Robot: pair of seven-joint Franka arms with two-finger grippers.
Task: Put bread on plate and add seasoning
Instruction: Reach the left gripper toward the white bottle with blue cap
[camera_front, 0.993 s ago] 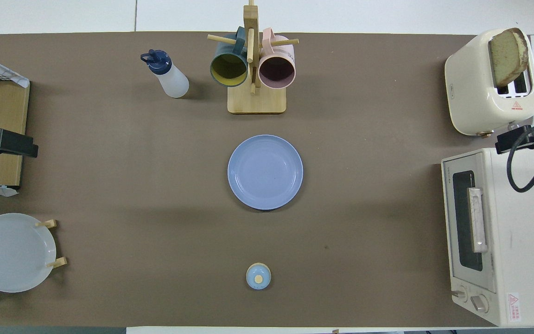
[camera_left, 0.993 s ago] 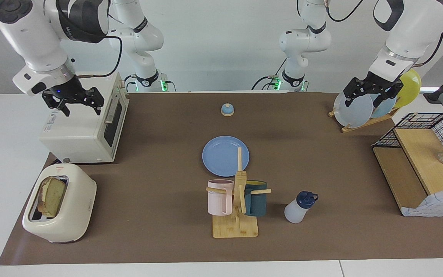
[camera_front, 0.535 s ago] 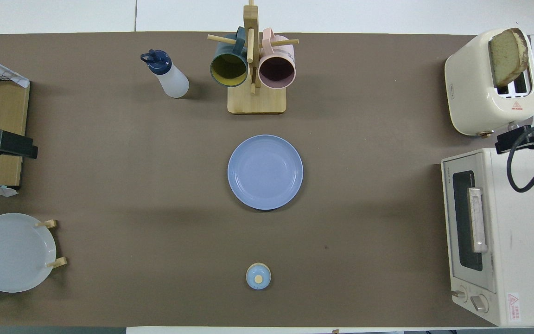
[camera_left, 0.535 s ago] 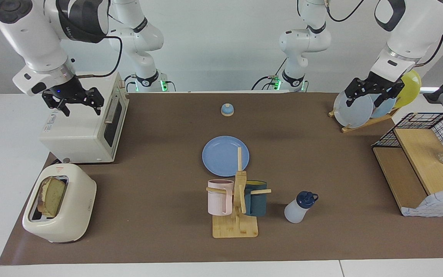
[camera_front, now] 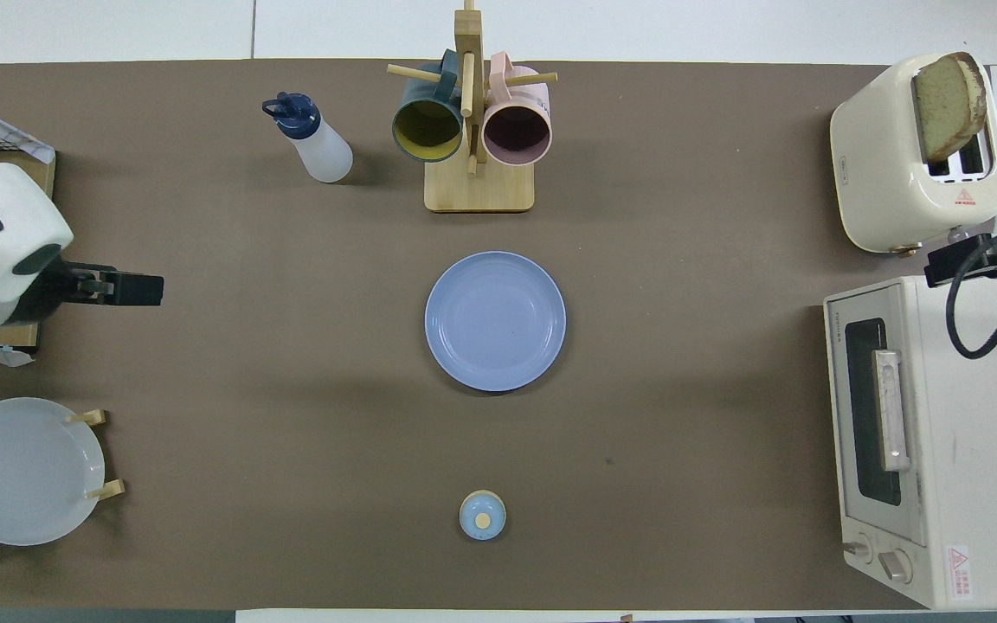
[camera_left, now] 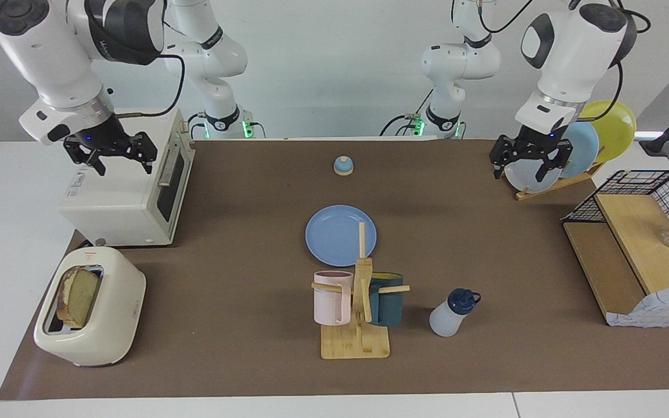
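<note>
Right gripper (camera_left: 115, 160): hanging in the air over the toaster oven (camera_left: 128, 197) at the right arm's end of the surface, its fingers (camera_left: 147, 162) standing apart and gripping nothing.
Left gripper (camera_left: 525, 167): hanging over the brown mat just beside the plate rack (camera_left: 549, 184) at the left arm's end, its fingers (camera_left: 542, 173) spread apart and carrying nothing.
Bread (camera_left: 79, 296): standing upright in a slot of the cream toaster (camera_left: 92, 307), well apart from the right gripper's fingers and farther from the robots than the toaster oven under them.
Plate (camera_left: 340, 234): lying flat and bare at the middle of the surface (camera_left: 241, 232), between the two pairs of fingers and well apart from both.
Seasoning (camera_left: 452, 313): standing upright beside the mug tree (camera_left: 358, 313), well apart from the left gripper's fingers and farther from the robots than the plate.
Mug tree: carrying a pink mug (camera_left: 331, 297) and a dark teal mug (camera_left: 387, 299).
Bell (camera_left: 343, 166): sitting nearer to the robots than the plate, between the two grippers.
Plate rack: holding pale blue plates and a yellow one (camera_left: 613, 129), just beside the left gripper's fingers.
</note>
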